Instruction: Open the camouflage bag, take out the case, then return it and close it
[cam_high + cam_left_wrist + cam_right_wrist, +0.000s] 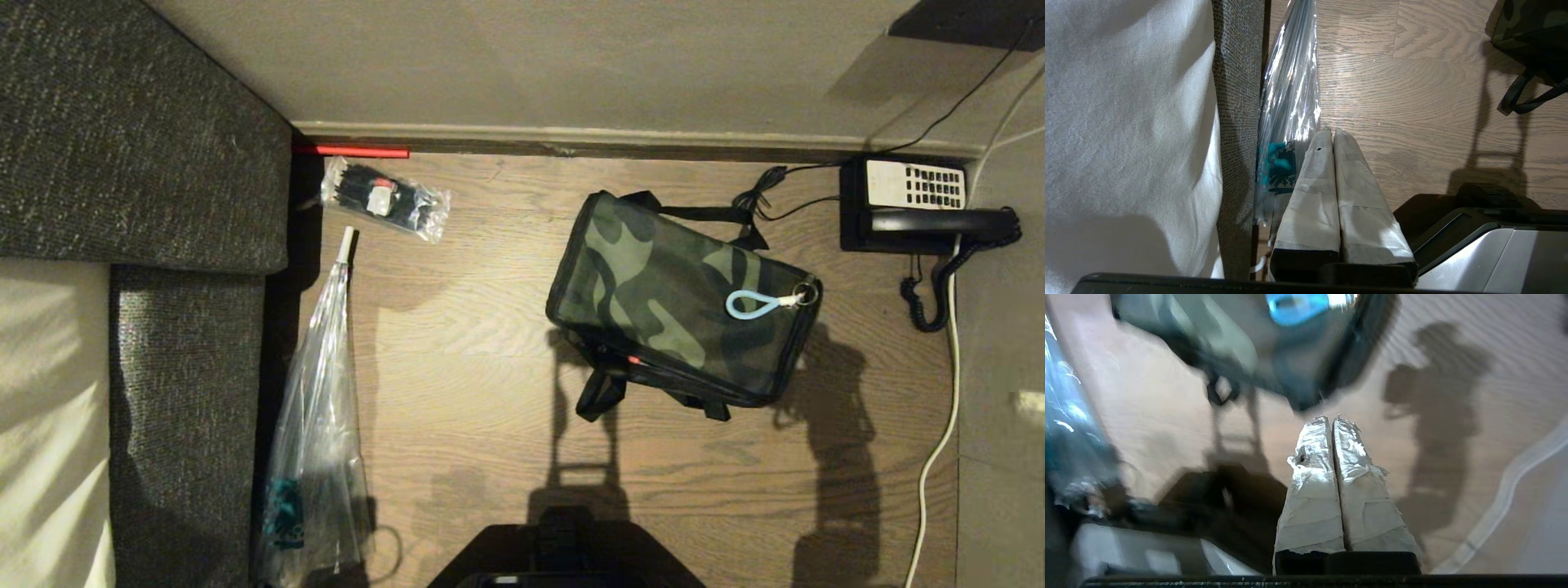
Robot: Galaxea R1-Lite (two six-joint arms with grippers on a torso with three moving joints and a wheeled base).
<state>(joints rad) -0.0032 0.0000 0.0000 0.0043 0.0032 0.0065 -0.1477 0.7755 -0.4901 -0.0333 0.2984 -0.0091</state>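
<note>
- Camouflage bag (pixel 682 298) lies closed on the wood floor (pixel 473 351), right of centre in the head view, set at a slant to the floorboards.
- Light blue loop (pixel 753 305) on the zip pull rests on the bag's top, near its right end. Black straps (pixel 600 394) trail from the near side.
- Case: not visible in any view.
- Right gripper (pixel 1333 420): taped fingers pressed together, holding nothing, above the floor just short of the bag's near edge; the blue loop shows blurred beyond it.
- Left gripper (pixel 1332 131): fingers together, empty, hanging over the floor beside a clear plastic bag (pixel 1290 94) and the dark sofa edge (pixel 1237 122).
- Neither arm shows in the head view.
- Black desk telephone (pixel 914 204) with coiled cord sits by the wall, right of the bag and apart from it.
- Small clear packet (pixel 384 198) with dark contents lies near the wall, left of the bag.
</note>
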